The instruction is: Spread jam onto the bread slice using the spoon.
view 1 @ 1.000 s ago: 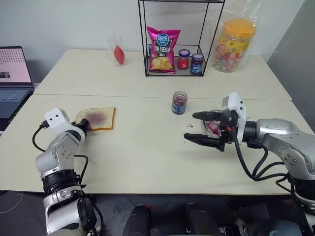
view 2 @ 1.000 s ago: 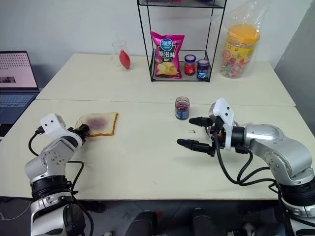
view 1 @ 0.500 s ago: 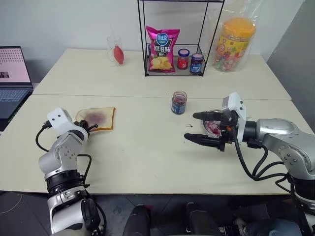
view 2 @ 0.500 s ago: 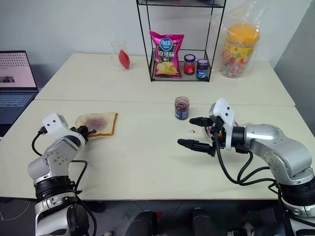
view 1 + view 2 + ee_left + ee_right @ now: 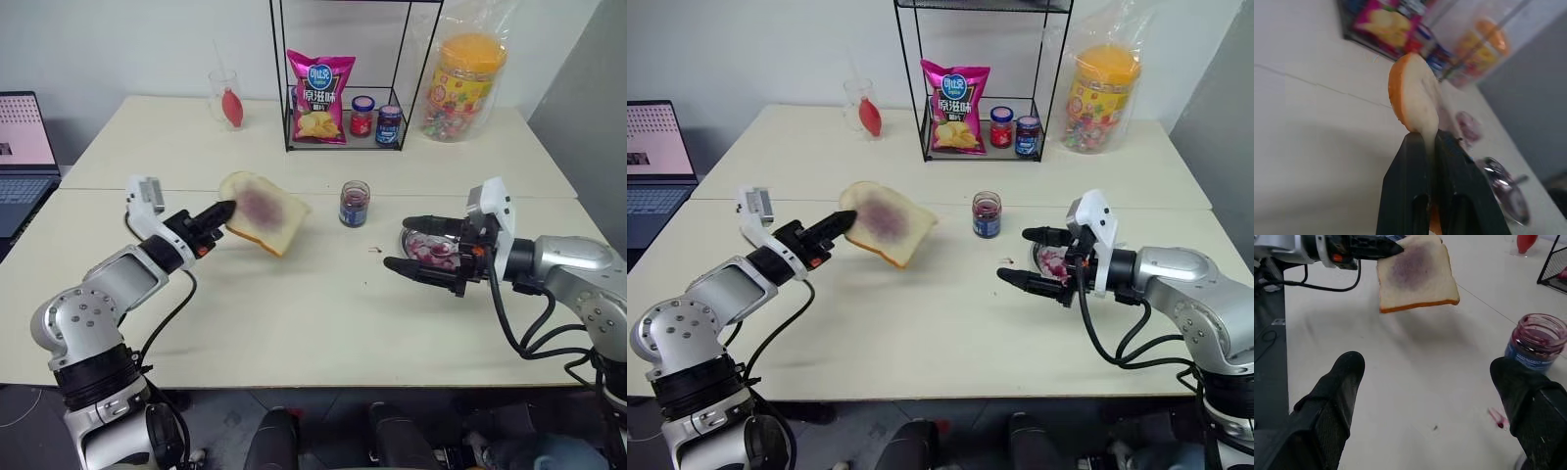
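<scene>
Silver-grey rounded arm shells, white camera blocks behind each wrist, and looping black cables. Left gripper (image 5: 223,209) and right gripper (image 5: 409,243) each carry two tapered black fingers.

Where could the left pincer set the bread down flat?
Bare tabletop lies in front of the jam jar, between the left pincer, shut on the raised bread, and the open right pincer. The far table left of the rack is also free. It is crowded around the plate and inside the rack.
</scene>
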Robot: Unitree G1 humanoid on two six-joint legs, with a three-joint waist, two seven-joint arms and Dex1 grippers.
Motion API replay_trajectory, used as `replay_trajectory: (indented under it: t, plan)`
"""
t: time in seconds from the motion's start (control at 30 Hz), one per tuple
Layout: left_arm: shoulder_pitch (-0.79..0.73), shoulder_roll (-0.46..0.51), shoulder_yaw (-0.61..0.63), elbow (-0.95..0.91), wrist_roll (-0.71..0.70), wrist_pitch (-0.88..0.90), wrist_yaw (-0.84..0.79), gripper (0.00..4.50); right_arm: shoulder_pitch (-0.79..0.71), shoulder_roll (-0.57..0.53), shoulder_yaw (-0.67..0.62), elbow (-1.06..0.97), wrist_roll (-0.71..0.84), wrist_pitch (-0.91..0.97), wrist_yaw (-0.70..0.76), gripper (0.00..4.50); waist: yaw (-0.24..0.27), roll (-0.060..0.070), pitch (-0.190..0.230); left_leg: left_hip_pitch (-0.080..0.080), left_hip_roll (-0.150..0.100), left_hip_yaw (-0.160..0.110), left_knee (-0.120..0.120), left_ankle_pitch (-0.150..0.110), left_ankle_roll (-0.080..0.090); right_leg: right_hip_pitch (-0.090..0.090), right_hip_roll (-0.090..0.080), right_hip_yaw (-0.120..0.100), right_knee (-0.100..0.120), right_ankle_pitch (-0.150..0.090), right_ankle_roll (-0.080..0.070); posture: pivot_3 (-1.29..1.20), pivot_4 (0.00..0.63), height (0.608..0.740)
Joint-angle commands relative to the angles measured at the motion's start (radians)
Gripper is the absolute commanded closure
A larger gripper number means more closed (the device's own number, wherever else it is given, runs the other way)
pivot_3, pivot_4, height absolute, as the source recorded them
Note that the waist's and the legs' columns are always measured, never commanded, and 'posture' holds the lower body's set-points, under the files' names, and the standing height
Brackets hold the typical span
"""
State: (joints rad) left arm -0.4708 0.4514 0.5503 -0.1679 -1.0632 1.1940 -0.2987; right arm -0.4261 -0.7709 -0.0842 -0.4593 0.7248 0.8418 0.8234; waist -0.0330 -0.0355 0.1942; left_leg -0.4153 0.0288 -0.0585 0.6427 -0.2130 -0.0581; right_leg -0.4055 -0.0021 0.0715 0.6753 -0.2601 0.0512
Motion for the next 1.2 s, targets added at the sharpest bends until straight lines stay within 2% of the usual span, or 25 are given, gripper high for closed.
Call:
replay_trajectory:
  t: [0.03, 0.13, 0.23, 0.3, 0.37, 0.47, 0.67, 0.73, 0.9, 1.2]
  plan:
    - [-0.014, 0.064, -0.062, -0.069, -0.157, 0.115, -0.09, 4.49, 0.015, -0.032, -0.054, -0.047, 0.018, -0.011, 0.006, 0.0, 0.0, 0.0, 0.0, 0.0, 0.0, 0.0, 0.0, 0.0, 0.0, 0.0, 0.0, 0.0, 0.0, 0.0, 0.0, 0.0, 0.15, 0.74]
    - [0.01, 0.173, -0.24, -0.134, -0.125, 0.141, -0.268, 4.49, 0.046, -0.052, -0.097, -0.064, 0.049, 0.008, 0.006, 0.0, -0.001, 0.0, 0.0, 0.0, 0.0, 0.0, 0.0, 0.0, 0.0, 0.0, 0.0, 0.0, -0.001, 0.0, 0.0, 0.0, 0.15, 0.74]
    - [0.049, 0.325, -0.496, -0.143, 0.097, -0.042, -0.509, 4.49, 0.09, -0.076, -0.124, -0.1, 0.084, 0.029, 0.016, 0.0, 0.0, 0.001, 0.001, 0.0, 0.0, 0.001, -0.001, 0.0, 0.0, -0.001, 0.0, 0.001, -0.001, -0.001, -0.001, 0.0, 0.15, 0.74]
    - [0.048, 0.375, -0.615, -0.101, 0.238, -0.198, -0.622, 4.49, 0.122, -0.098, -0.13, -0.128, 0.105, 0.039, 0.035, 0.0, 0.001, 0.001, 0.001, 0.0, 0.0, 0.001, -0.002, 0.0, 0.0, -0.001, 0.0, 0.001, -0.002, -0.002, -0.003, 0.0, 0.15, 0.74]
    - [0.019, 0.386, -0.724, -0.037, 0.384, -0.363, -0.707, 4.49, 0.162, -0.13, -0.129, -0.158, 0.121, 0.048, 0.063, 0.0, 0.002, 0.002, 0.001, 0.0, 0.0, 0.001, -0.002, 0.0, 0.0, -0.001, 0.0, 0.001, -0.001, -0.006, -0.01, 0.0, 0.15, 0.74]
    - [-0.063, 0.322, -0.814, 0.105, 0.545, -0.551, -0.743, 4.49, 0.216, -0.163, -0.138, -0.199, 0.159, 0.058, 0.091, 0.0, 0.008, 0.002, 0.002, 0.0, 0.0, 0.001, -0.002, 0.0, 0.0, -0.001, 0.0, 0.0, -0.001, -0.006, -0.011, 0.0, 0.15, 0.74]
    - [-0.17, 0.21, -0.86, 0.355, 0.726, -0.778, -0.784, 4.49, 0.285, -0.174, -0.138, -0.247, 0.135, 0.005, 0.091, 0.0, 0.003, 0.001, 0.002, -0.002, 0.0, 0.002, -0.001, 0.0, 0.0, -0.001, -0.001, 0.001, -0.004, -0.005, -0.009, 0.0, 0.15, 0.74]
    - [-0.208, 0.185, -0.88, 0.45, 0.781, -0.847, -0.81, 4.49, 0.309, -0.172, -0.133, -0.254, 0.12, -0.017, 0.091, 0.0, 0.002, 0.001, 0.002, -0.002, 0.0, 0.002, -0.002, 0.0, 0.0, -0.001, 0.0, 0.001, -0.004, -0.002, -0.003, 0.0, 0.15, 0.74]
    - [-0.286, 0.132, -0.854, 0.628, 0.861, -0.958, -0.806, 4.49, 0.379, -0.171, -0.145, -0.251, 0.09, -0.072, 0.107, 0.0, 0.003, 0.001, 0.002, -0.002, 0.001, 0.001, -0.003, 0.0, 0.0, -0.002, 0.0, 0.0, -0.003, -0.002, -0.003, 0.0, 0.15, 0.74]
    - [-0.318, 0.073, -0.84, 0.706, 0.931, -1.07, -0.812, 4.49, 0.42, -0.168, -0.131, -0.252, 0.073, -0.124, 0.12, 0.0, 0.003, 0.001, 0.002, -0.003, 0.0, 0.002, -0.001, 0.0, 0.0, -0.001, 0.0, 0.001, -0.003, 0.0, 0.0, 0.0, 0.15, 0.74]
